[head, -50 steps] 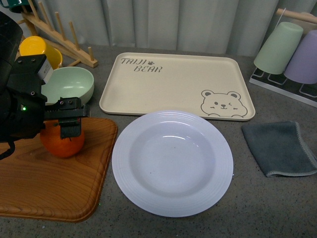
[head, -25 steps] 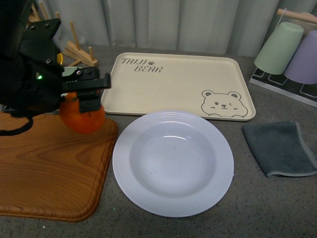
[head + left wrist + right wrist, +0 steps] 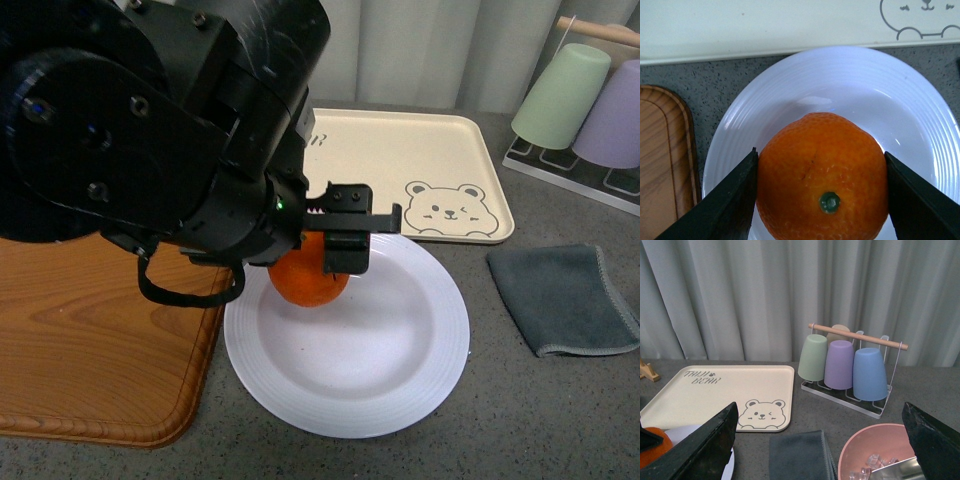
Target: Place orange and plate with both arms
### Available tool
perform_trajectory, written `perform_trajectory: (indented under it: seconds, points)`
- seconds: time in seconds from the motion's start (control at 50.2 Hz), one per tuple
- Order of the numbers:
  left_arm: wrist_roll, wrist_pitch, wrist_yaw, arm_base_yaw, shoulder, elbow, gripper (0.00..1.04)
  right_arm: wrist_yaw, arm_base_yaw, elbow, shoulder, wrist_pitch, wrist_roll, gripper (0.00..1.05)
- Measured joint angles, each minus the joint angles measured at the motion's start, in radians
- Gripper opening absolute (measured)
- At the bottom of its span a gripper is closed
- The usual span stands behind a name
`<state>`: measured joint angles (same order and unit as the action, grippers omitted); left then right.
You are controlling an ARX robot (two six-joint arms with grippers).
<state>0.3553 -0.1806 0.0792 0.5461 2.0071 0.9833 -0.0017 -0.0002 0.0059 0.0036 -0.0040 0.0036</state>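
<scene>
Left gripper (image 3: pixel 821 165) is seen clenched on the orange (image 3: pixel 822 185), with one black finger pressed to each side of the fruit and the green stem dot turned toward the wrist camera. The fruit is held over the deep centre of the plate (image 3: pixel 440 330), toward the side nearest the wooden board (image 3: pixel 90 350). Whether it is touching the white surface cannot be told: its underside is hidden in the left wrist view, and in the front view only its lower part is shown beneath the arm. Only one finger is made out in the front view; the other is covered by the bulky black left arm (image 3: pixel 150 130). The upper left of that view and the left part of the beige bear tray (image 3: pixel 440 150) are blocked by the arm as well. The plate is set on the grey bench (image 3: pixel 520 420), just in front of the tray and just beside the board, with a strip of bench shown between them in the left wrist view.

Right gripper (image 3: pixel 820 410) is shown only in its own wrist view, its fingers spread wide with nothing between them. Beyond it, a grey cloth (image 3: pixel 800 455) and a pink bowl (image 3: pixel 875 445) are cut off by the picture's edge. The bowl's contents include clear chunks that look like ice cubes.
</scene>
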Motion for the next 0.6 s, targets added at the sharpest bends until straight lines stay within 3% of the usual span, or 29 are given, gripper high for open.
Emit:
perform_trajectory:
  seconds: [0.537,0.597]
  points:
    - [0.039,-0.004,0.026,0.047,0.065,0.003,0.65,0.000,0.000,0.000,0.000,0.000,0.000,0.96]
    - [0.039,-0.004,0.032,0.048,0.065,0.000,0.74,0.000,0.000,0.000,0.000,0.000,0.000,0.96]
